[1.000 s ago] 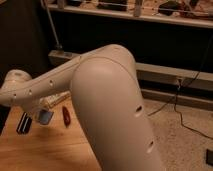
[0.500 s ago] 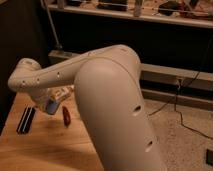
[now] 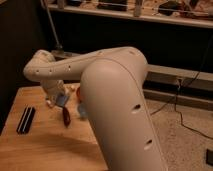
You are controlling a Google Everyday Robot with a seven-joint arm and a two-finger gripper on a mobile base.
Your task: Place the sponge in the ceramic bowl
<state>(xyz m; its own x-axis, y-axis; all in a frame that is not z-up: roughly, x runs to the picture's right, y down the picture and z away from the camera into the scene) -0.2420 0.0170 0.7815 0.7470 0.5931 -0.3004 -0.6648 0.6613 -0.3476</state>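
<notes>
My gripper (image 3: 56,100) hangs well above the back of the wooden table (image 3: 45,147), at the end of the white forearm that reaches in from the right. It is shut on the sponge (image 3: 63,100), a small blue pad showing just right of the gripper. Right of the sponge, a reddish-brown sliver that looks like the ceramic bowl (image 3: 79,94) peeks out. My bulky white arm (image 3: 117,105) hides most of the bowl.
A slim dark-red elongated object (image 3: 66,116) lies on the table just below the gripper. A black ribbed block (image 3: 26,120) sits near the left edge. A blue-grey patch (image 3: 81,111) shows at the arm's edge. Beyond the table lie speckled floor, cables and a shelf.
The gripper with the blue sponge has swung to the right, from beside the black block toward the reddish-brown bowl. The red object and black block stayed put.
</notes>
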